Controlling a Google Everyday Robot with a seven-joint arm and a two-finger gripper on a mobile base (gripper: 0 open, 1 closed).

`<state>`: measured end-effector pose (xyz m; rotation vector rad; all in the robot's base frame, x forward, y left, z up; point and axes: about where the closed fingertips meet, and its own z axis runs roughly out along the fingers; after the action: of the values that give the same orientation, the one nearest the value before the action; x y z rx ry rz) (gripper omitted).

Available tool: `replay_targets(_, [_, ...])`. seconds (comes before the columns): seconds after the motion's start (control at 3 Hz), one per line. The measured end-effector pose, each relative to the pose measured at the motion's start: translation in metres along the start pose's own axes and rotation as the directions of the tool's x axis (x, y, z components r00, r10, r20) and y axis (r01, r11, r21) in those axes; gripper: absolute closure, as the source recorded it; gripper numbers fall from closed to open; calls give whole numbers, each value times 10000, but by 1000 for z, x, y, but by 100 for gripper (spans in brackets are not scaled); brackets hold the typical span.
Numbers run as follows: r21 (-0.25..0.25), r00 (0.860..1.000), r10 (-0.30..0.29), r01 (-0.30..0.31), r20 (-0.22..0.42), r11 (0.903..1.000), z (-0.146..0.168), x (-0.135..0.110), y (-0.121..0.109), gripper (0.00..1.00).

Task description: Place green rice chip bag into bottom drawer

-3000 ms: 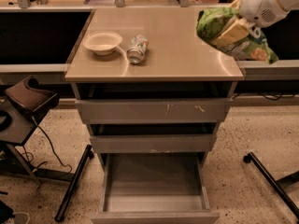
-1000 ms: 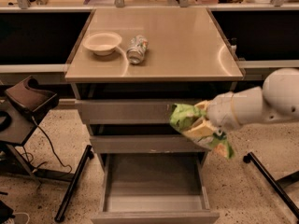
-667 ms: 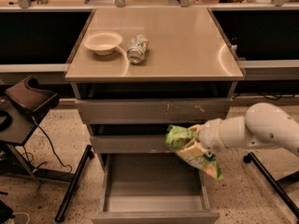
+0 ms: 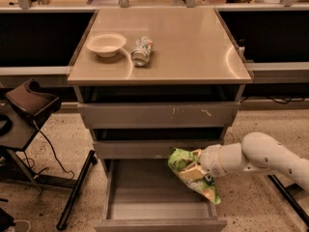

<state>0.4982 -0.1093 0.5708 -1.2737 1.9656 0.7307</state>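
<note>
The green rice chip bag [image 4: 192,174] hangs tilted over the right side of the open bottom drawer [image 4: 159,210], its lower corner near the drawer's right wall. My gripper [image 4: 203,164] is shut on the bag's upper edge, coming in from the right on the white arm [image 4: 263,157]. The bag is held just in front of the middle drawer's front and above the bottom drawer's tray.
On the cabinet top sit a pale bowl [image 4: 105,43] and a crushed silver can [image 4: 142,50]. Two scuffed drawers [image 4: 159,115] above stand slightly ajar. A dark stand with cables [image 4: 29,124] is at the left. A black leg [image 4: 287,192] lies at the right.
The arm has carried the bag from above the tabletop's right side down past the upper drawers and lower still, leftward, to hang over the open bottom drawer.
</note>
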Motion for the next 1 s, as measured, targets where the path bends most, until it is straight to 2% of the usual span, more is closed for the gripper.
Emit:
replay_targets(0.33, [-120, 9994, 169, -166, 292, 9998, 31, 25, -1, 100])
replay_targets(0.67, [-192, 9974, 482, -472, 545, 9987, 92, 77, -16, 100])
replay_targets(1.0, [-420, 9920, 1148, -1126, 533, 9927, 154, 127, -30, 100])
